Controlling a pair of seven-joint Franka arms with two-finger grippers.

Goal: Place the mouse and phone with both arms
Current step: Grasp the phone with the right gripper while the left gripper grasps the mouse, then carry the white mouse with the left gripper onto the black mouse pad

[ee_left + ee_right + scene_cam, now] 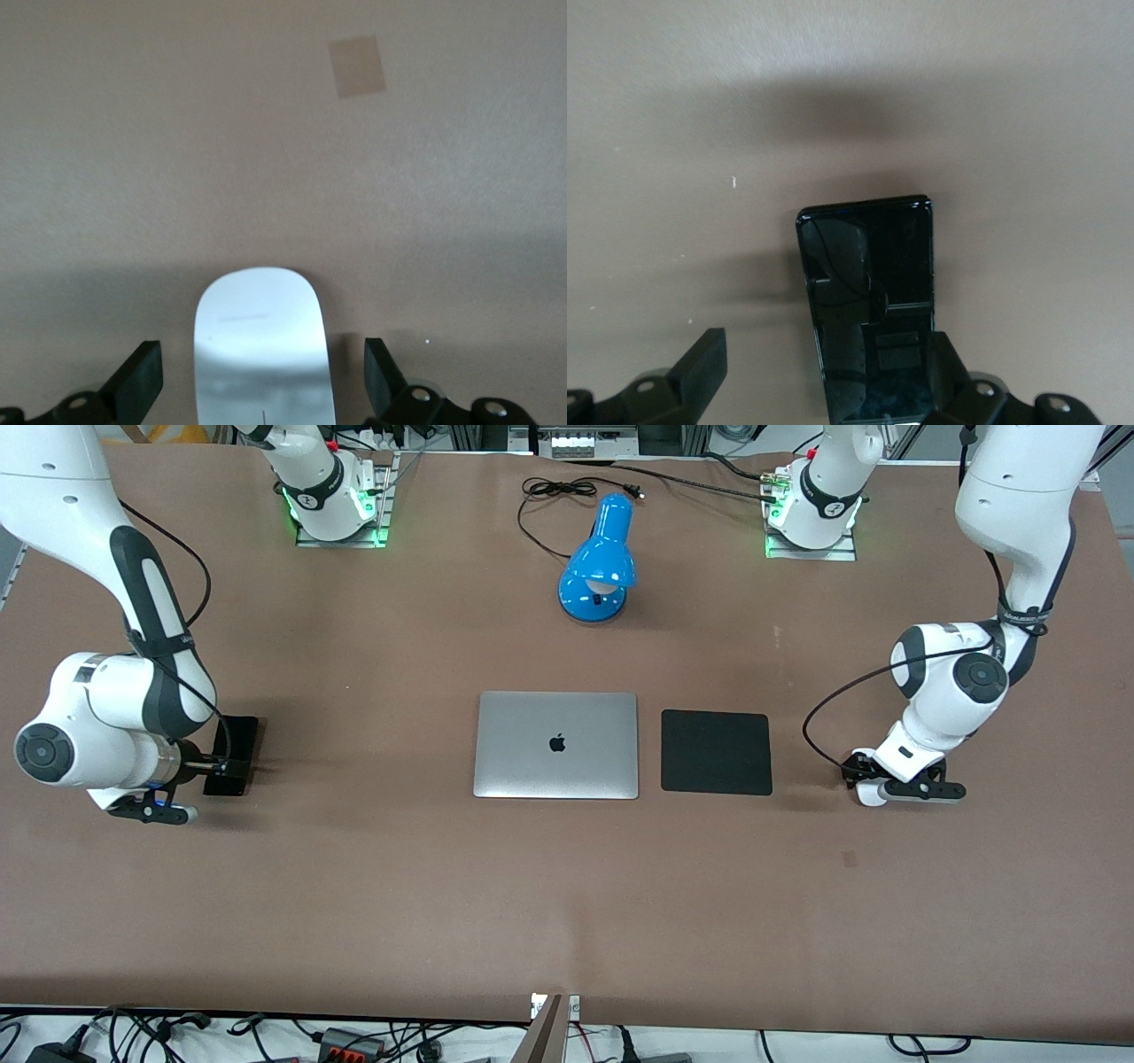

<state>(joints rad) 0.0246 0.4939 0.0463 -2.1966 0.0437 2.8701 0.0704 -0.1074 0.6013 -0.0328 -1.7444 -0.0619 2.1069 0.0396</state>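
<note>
Straddling the mouse [262,350], the left pincer [263,382] sits low at the left arm's end of the worktop [567,903], its fingers [140,379] spread wide with a clear gap on each side of the white shell. The mouse lies flat on the brown surface, not lifted. A small tan patch [357,65] marks the worktop near it.

At the right arm's end, the right pincer [824,376] hangs low over the phone [868,292], which lies flat on the worktop. Its fingers [702,365] are spread; one finger stands well apart from the phone, the other sits at the phone's edge, and contact cannot be confirmed.

Between the two arms, a closed silver laptop [556,745] lies near the worktop's middle. A square black mouse pad [716,752] lies just beside it, toward the left arm's end. A blue desk lamp [601,562] stands farther from the front camera than the laptop, its black cord [554,491] trailing toward the arm bases.
</note>
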